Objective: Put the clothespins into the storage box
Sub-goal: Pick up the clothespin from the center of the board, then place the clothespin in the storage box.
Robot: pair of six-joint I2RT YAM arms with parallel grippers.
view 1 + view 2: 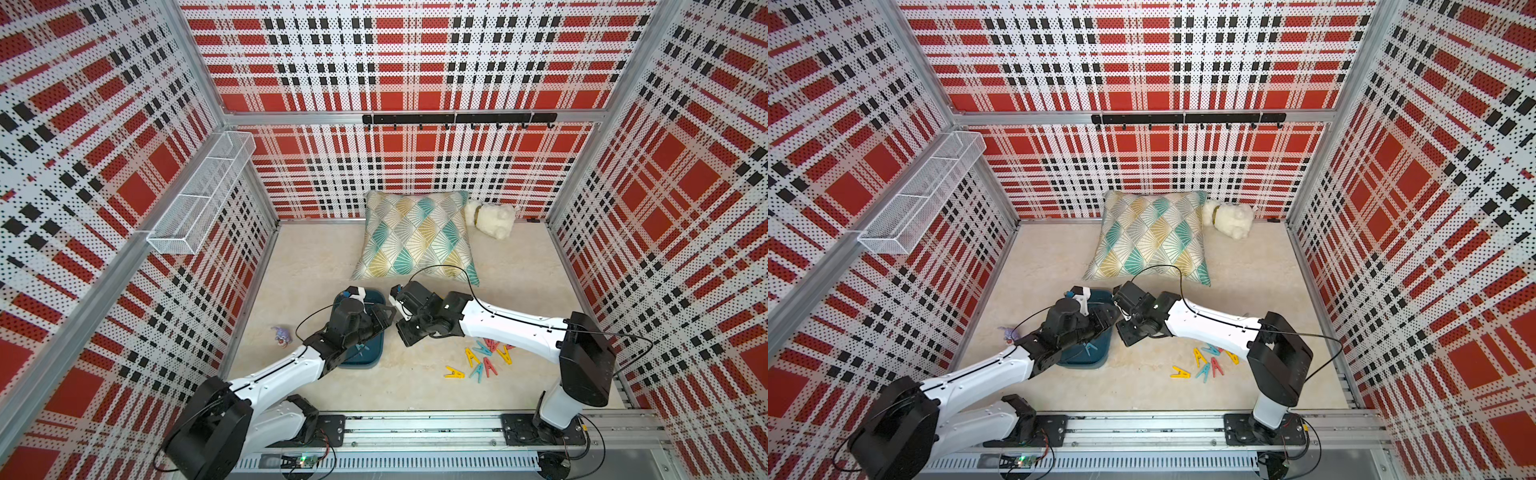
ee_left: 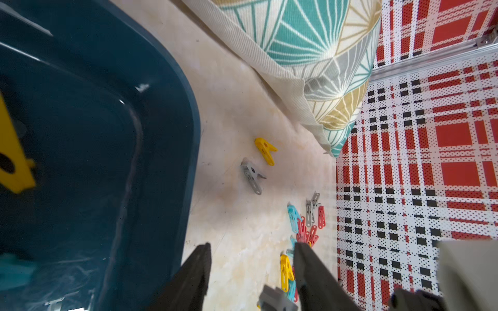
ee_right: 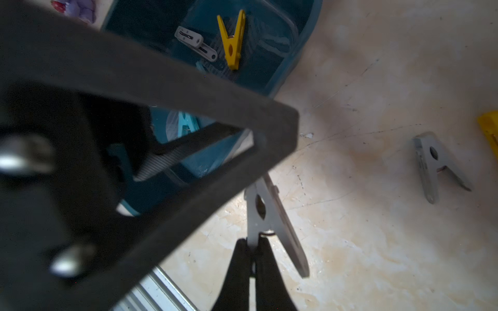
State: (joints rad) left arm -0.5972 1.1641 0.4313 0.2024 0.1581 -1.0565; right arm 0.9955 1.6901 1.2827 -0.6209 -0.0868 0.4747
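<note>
In both top views the storage box (image 1: pixel 370 357) lies under the left arm. Loose clothespins (image 1: pixel 484 357) are heaped on the desk (image 1: pixel 415 386) near the right arm.

In the left wrist view, the left pincer (image 2: pixel 253 258) is spread and empty at its tips, just outside the box rim.

In the right wrist view, the right pincer (image 3: pixel 252 243) pinches a grey clothespin (image 3: pixel 272 223) above the desk beside the box, where a yellow clothespin (image 3: pixel 231 40) already lies. The best move is probably to clear the left finger, cross the rim, and release low.
</note>
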